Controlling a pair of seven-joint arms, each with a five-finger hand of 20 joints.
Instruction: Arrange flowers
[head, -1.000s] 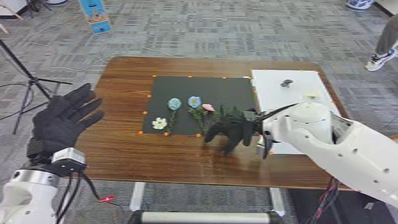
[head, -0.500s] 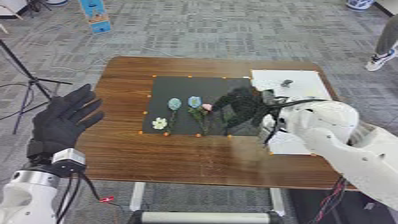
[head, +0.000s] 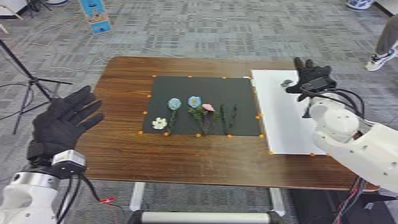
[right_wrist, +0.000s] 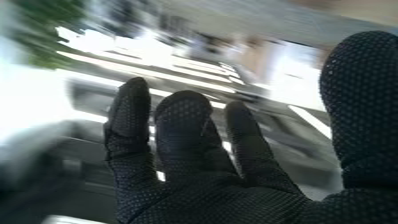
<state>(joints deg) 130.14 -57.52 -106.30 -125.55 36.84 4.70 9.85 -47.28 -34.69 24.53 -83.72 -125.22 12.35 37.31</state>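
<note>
Shifted from the black mat to the white sheet's far end, the right robot hand is holding its fingers spread, the left robot hand likewise; flowers are lying on the mat.

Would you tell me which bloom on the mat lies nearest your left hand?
The white bloom, at the near left of the mat; two blue blooms and one pink lie farther from the left hand.

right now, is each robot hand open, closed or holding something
Left robot hand: open, empty, at the brown wooden table's left edge.
Right robot hand: open, empty, at the white rectangular sheet's far end.
</note>
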